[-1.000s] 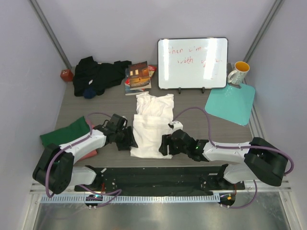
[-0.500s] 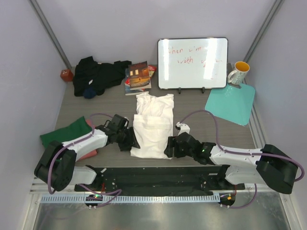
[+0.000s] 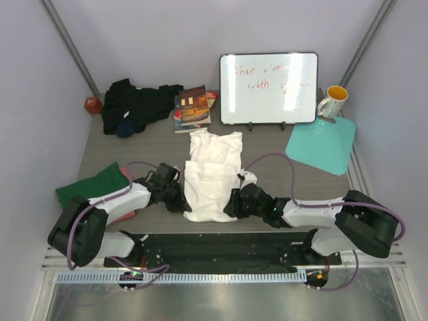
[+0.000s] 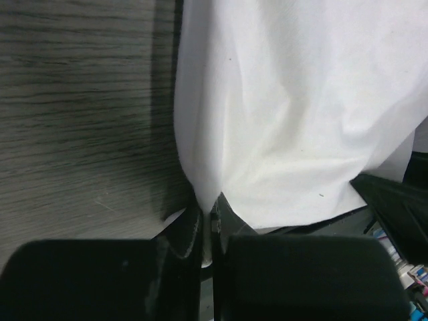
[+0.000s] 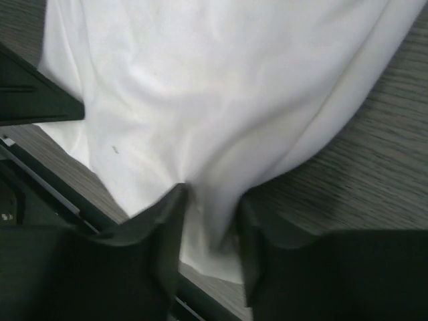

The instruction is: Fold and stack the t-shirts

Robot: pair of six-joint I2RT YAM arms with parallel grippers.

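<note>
A white t-shirt (image 3: 212,177) lies part-folded in the middle of the table, collar end away from me. My left gripper (image 3: 182,204) sits at its near left corner, shut on a pinch of the white cloth (image 4: 287,100); the jaws (image 4: 207,221) meet with fabric between them. At the near right corner, my right gripper (image 3: 231,204) straddles the hem with its jaws apart. White cloth (image 5: 221,80) bunches loosely in that gap (image 5: 210,207). A black t-shirt (image 3: 137,103) is heaped at the back left. A dark green one (image 3: 90,186) rests on a salmon pink one (image 3: 124,215) at the left.
Books (image 3: 192,107), a whiteboard (image 3: 269,87) and a yellow-lined mug (image 3: 332,101) stand along the back. A teal mat (image 3: 322,144) lies at the right. A small red thing (image 3: 92,105) sits in the back left corner. The black rail (image 3: 221,242) runs just in front of the shirt's near hem.
My left gripper has shut on the shirt's near left corner. The right gripper has stayed at the right hem and its jaws have narrowed around the cloth.
</note>
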